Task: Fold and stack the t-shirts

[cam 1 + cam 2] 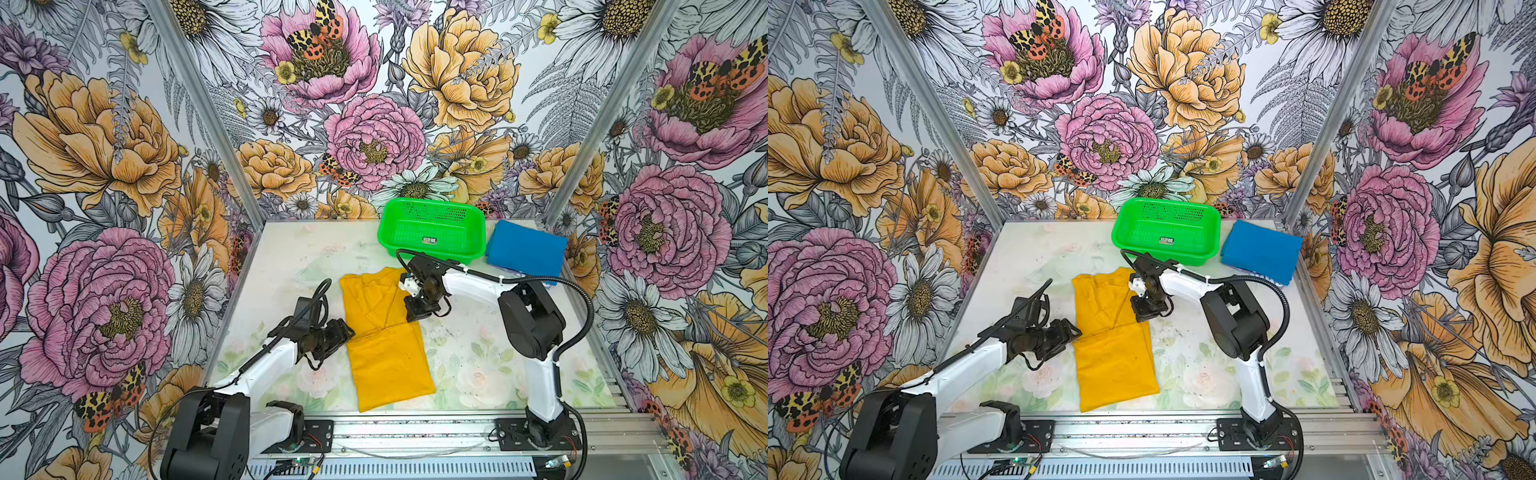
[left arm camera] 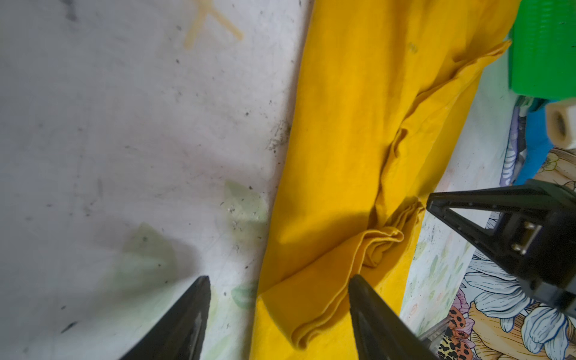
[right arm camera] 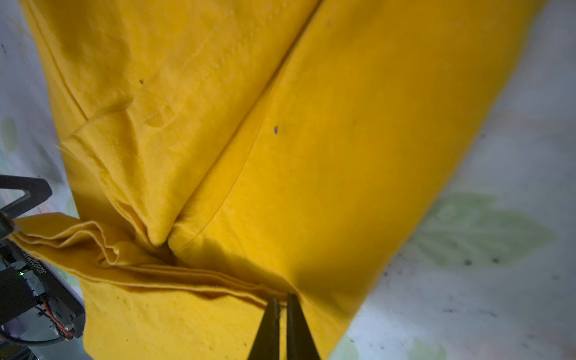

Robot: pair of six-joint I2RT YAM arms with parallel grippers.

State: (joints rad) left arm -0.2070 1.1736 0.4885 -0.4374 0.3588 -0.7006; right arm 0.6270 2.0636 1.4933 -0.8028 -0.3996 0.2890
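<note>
The yellow shirt point(image 1: 386, 361) lies mid-table as a long folded strip. The right tool point(image 3: 282, 297) is pinched tight on its layered right edge, halfway along. The left tool point(image 2: 277, 280) stands wide astride the left edge, with one finger over bare table point(image 1: 478, 365). There is open table on both sides. The blue shirt point(image 1: 525, 249) sits folded at the far right, just beside the basket point(image 1: 388, 235).
</note>
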